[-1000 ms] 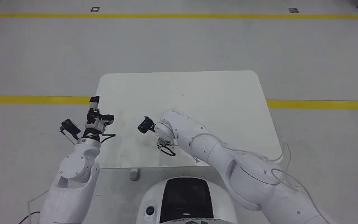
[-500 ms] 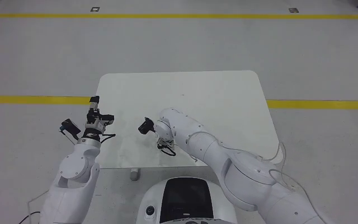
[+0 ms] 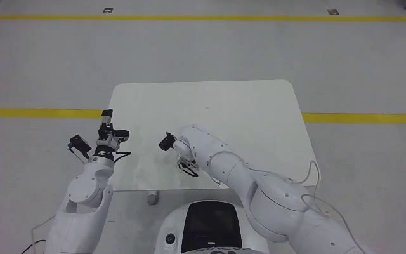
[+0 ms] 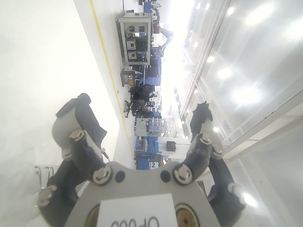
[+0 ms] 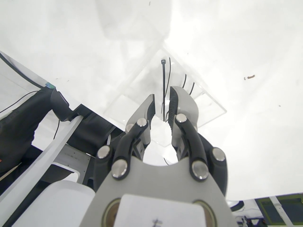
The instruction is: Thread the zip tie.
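Close in, the black zip tie (image 5: 163, 81) runs straight between the jaws of the right end effector (image 5: 162, 95), its square head pointing away from the wrist. Those jaws stand a narrow gap apart, one on each side of the tie's tail; whether they touch it I cannot tell. Under the tie sits a shallow clear tray (image 5: 213, 105) on the white bench (image 5: 71, 36), with a few more black ties (image 5: 184, 80) just beside it. In the top view the right arm (image 3: 216, 155) bends over the bench's near edge and covers that spot. The left end effector (image 4: 142, 105) is spread wide and holds nothing, at the bench's left edge, aimed out at the room. Beyond it stand equipment racks (image 4: 135, 41) and rows of ceiling lights (image 4: 225, 72). Yellow lines (image 3: 190, 17) cross the grey floor (image 3: 190, 51).
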{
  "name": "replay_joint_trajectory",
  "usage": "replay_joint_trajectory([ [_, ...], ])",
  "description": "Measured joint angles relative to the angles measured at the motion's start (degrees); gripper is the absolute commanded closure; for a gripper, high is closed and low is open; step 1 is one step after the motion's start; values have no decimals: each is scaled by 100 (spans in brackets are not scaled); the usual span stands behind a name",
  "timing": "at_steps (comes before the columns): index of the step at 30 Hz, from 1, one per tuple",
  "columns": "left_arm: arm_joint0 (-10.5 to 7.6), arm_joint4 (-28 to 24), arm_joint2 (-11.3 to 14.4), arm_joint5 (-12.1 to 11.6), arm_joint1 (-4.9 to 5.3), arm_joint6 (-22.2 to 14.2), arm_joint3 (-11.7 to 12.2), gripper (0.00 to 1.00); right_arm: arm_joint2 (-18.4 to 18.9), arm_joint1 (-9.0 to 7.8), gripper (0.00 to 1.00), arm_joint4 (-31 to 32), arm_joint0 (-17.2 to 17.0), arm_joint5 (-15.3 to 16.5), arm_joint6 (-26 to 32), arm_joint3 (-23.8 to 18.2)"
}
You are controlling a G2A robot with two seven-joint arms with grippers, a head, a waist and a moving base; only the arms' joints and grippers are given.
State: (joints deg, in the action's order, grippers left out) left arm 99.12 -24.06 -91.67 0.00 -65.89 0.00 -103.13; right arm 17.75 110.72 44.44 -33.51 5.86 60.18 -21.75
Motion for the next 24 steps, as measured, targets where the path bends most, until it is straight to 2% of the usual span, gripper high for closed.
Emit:
replay_joint_trajectory([
  [14, 0, 0, 0, 0, 0, 0, 0, 0, 34, 176, 96, 211, -22, -93, -230, 280],
  [24, 0, 0, 0, 0, 0, 0, 0, 0, 68, 214, 93, 313, -53, -125, -314, 353],
])
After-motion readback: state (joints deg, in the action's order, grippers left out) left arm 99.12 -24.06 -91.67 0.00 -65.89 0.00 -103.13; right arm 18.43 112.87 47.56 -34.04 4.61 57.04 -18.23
